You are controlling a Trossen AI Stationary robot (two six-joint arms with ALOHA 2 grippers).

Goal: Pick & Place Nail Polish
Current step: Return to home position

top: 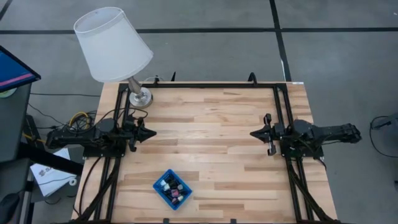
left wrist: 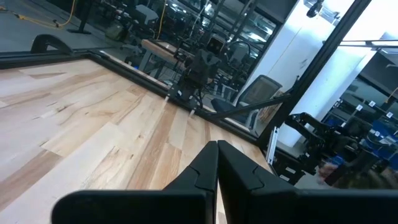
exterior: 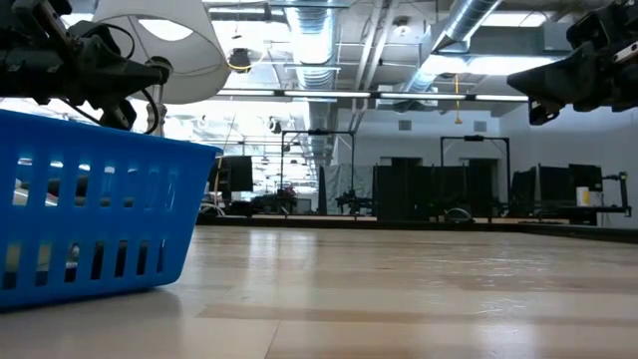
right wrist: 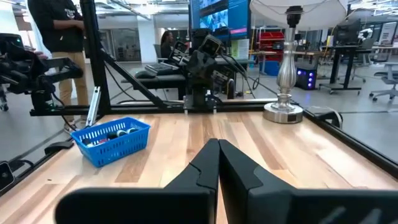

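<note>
High view: nail polish (top: 171, 187) lies in the blue tray (top: 160, 177) at the near desk (top: 211, 155) edge, so left tool (top: 151, 132) and right tool (top: 253, 133), closed and empty, seemingly park at opposite sides.

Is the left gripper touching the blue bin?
Apart. The high view shows bare table between the left gripper and the bin.

From my low camera, the blue bin (exterior: 90, 209) sits close up at left on the wooden table (exterior: 399, 289). The left arm (exterior: 70, 55) hangs above it, and the right arm (exterior: 588, 60) is high at far right.
</note>
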